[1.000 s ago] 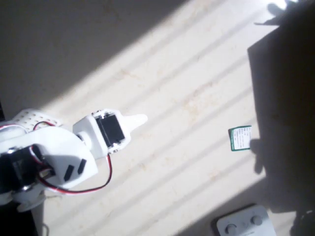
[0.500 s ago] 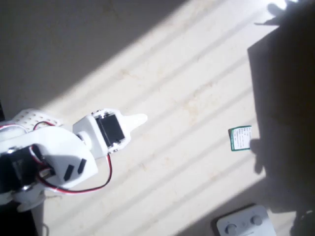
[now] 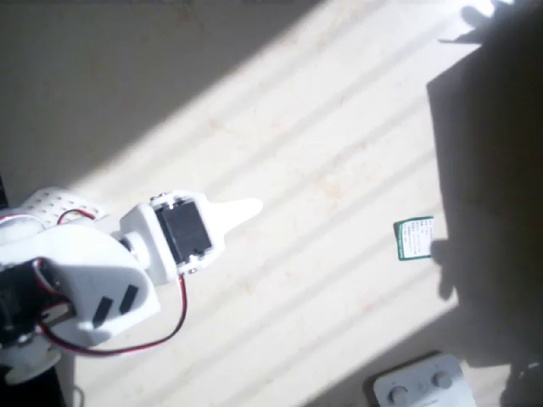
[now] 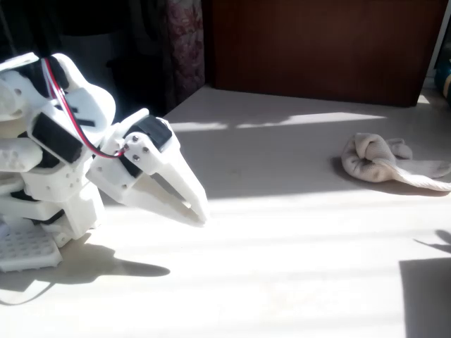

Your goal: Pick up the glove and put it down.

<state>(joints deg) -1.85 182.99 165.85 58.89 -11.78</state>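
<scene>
The arm point(image 4: 63, 151) is showing white with black motor blocks and a red wire point(image 3: 161, 331). The table point(image 4: 282, 232) is looking pale cream, striped with sunlight and shadow. The glove point(image 4: 384, 160) is showing beige-cream. The card point(image 3: 414, 238) is showing green and white. The device point(image 3: 420, 383) is looking white.

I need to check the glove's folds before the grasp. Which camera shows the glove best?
The fixed view: the glove lies crumpled on the table at the right, sunlit, its folds plain and nothing in front of it. In the overhead view I cannot make it out; a deep shadow covers the right side of that picture.
</scene>
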